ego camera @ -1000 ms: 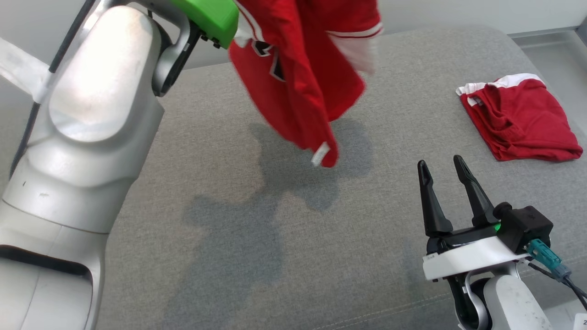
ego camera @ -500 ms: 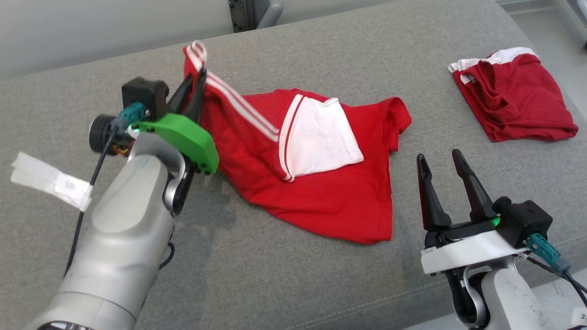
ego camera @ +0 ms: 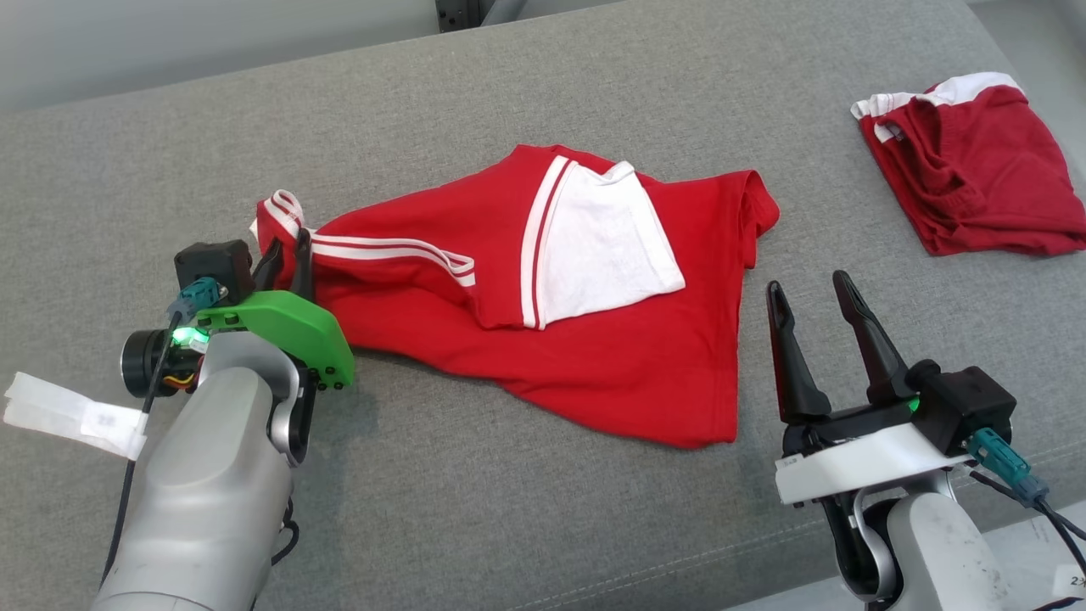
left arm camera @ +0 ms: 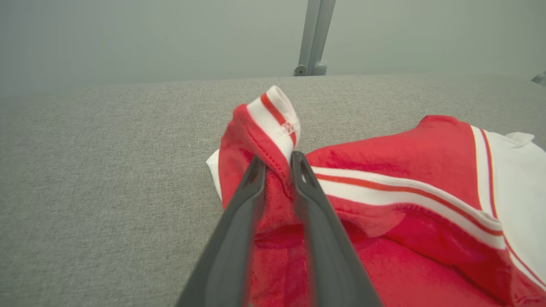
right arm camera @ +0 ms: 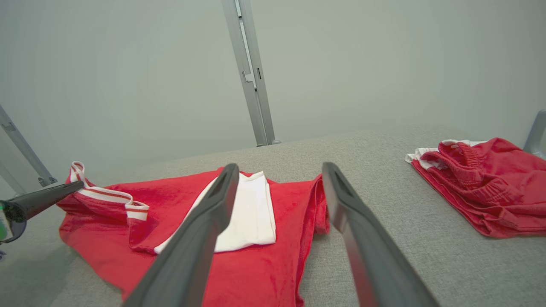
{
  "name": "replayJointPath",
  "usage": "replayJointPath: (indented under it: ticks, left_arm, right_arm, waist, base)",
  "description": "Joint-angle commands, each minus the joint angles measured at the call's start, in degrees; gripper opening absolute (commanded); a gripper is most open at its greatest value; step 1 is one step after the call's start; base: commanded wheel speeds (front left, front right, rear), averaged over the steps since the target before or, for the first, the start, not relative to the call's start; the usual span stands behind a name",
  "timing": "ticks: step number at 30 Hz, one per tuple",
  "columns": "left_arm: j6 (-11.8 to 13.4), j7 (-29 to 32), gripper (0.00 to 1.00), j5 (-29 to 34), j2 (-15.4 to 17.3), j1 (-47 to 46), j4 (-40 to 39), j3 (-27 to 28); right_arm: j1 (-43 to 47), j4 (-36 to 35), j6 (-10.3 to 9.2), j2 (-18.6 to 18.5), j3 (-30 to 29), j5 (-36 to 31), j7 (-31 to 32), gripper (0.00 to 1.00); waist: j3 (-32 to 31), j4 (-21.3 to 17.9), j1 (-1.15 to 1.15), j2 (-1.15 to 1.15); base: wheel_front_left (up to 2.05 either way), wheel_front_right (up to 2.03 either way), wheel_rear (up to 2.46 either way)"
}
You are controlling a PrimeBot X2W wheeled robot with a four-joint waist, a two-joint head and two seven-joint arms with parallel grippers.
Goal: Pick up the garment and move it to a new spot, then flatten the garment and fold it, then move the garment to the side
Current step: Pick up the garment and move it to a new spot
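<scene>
We see the red shirt (ego camera: 594, 365) lying spread but rumpled across the middle of the grey fabric-covered desk (ego camera: 509, 85), with one white sleeve (ego camera: 607, 246) folded over on top of it. Our left tool (ego camera: 287, 246) is clenched on the shirt at its left end. Its two dark fingers pinch red cloth between them, and a striped white-and-red band (left arm camera: 277, 115) sticks up just past the tips. Our right tool (ego camera: 807, 284) is released, fingers spread and holding nothing, just beside the shirt's right hem and apart from it. A second red garment (ego camera: 976, 187) with white trim lies roughly folded at the desk's far right, well apart from the shirt.
</scene>
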Motion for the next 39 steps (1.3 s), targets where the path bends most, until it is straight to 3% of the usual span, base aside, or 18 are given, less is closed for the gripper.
replayJointPath:
  ticks: [1,2,12,23,39]
  left_arm:
    - [0.26,-0.27,0.85,1.06,0.36,1.05,-0.01,0.52]
    - [0.30,-0.27,1.00,1.44,0.43,1.43,-0.12,0.82]
    - [-1.15,-0.23,1.00,4.91,-0.16,5.81,-3.77,3.54]
    - [-2.36,-0.23,1.00,10.35,-1.29,15.45,-18.04,8.53]
    - [-0.81,-0.23,1.00,15.66,-3.21,35.25,-37.96,18.12]
  right_arm:
    - [-0.51,0.21,-0.04,-0.13,0.04,-0.45,-0.27,1.00]
    - [-0.40,0.31,-0.04,-0.13,-0.01,-0.55,-0.27,1.00]
    - [1.73,0.96,-0.04,-0.13,-0.62,-1.40,0.04,1.00]
    - [4.22,0.65,-0.04,-0.13,-2.91,-2.45,0.98,1.00]
    - [8.56,-0.06,-0.04,-0.13,-2.76,-3.95,0.64,1.00]
  waist:
    - [-0.34,0.17,0.00,0.58]
    - [-0.58,0.29,0.00,0.58]
    - [-4.94,2.53,0.00,0.58]
    - [-8.66,5.45,0.00,0.58]
    - [-11.21,7.15,0.00,0.58]
  base:
    - [0.00,0.00,0.00]
    - [0.00,0.00,0.00]
    - [0.00,0.00,0.00]
    - [0.00,0.00,0.00]
    - [0.00,0.00,0.00]
